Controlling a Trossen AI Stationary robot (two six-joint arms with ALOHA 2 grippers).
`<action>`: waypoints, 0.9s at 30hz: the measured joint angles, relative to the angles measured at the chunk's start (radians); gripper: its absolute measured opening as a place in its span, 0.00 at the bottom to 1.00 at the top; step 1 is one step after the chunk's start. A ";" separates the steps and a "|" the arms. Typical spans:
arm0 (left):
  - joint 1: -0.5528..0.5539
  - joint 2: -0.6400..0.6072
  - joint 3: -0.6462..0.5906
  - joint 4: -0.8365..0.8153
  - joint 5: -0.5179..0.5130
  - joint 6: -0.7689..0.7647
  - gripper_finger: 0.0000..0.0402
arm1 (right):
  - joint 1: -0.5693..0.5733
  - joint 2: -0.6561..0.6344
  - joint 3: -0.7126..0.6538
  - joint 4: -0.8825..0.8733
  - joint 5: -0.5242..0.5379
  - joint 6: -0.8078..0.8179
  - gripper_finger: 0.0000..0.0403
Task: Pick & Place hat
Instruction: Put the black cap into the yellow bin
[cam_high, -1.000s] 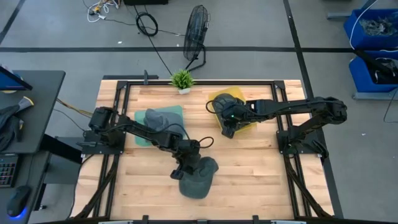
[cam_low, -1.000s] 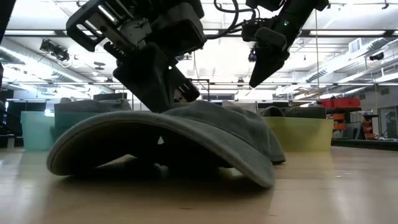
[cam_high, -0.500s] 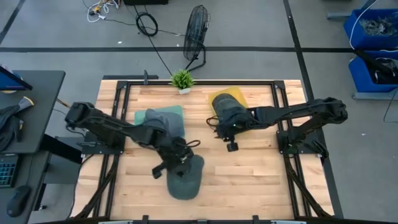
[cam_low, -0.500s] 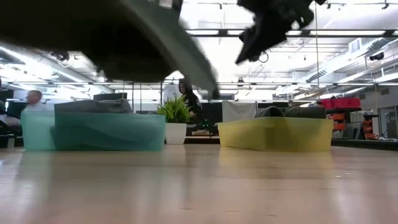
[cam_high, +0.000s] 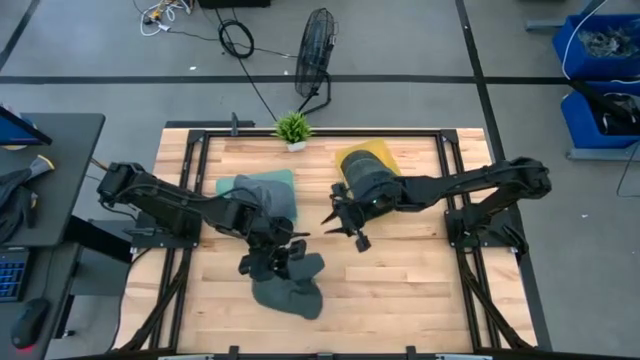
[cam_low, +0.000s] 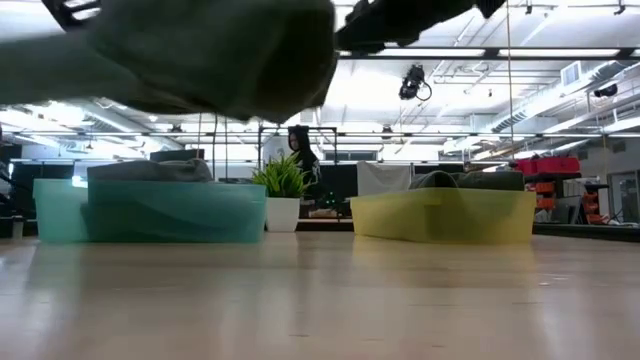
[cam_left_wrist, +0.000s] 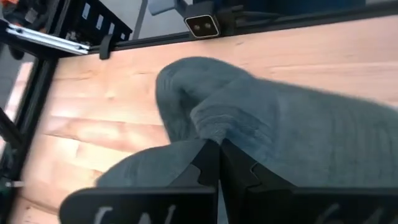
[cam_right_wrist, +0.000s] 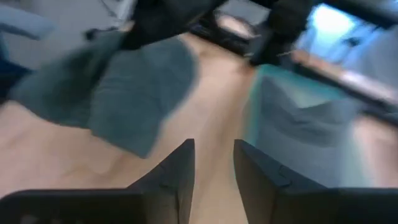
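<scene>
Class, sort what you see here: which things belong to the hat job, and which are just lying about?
Job: hat, held by left gripper; right gripper, open; teal bin; yellow bin.
Lying about: plant; fan; cables.

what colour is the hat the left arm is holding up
Grey-green, a dull sage; the hat shows best in the high view.

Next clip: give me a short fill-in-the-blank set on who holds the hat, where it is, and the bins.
1. The gray-green hat is held in the fingers of the ____ gripper.
2. In the low view the hat hangs ____ the table, not resting on it.
3. The right gripper holds nothing; its fingers are ____.
4. The bin right of the plant is ____.

Missing words: left; above; open; yellow
</scene>
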 joint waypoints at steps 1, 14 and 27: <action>0.003 0.000 0.000 0.003 0.000 0.015 0.01 | 0.000 0.021 0.000 0.023 -0.020 0.026 0.28; 0.008 0.000 -0.001 -0.049 -0.007 -0.013 0.01 | 0.016 0.189 -0.001 0.201 -0.056 0.111 0.41; 0.012 0.001 -0.002 -0.015 -0.013 0.046 0.01 | 0.040 0.282 0.000 0.413 -0.214 0.211 0.58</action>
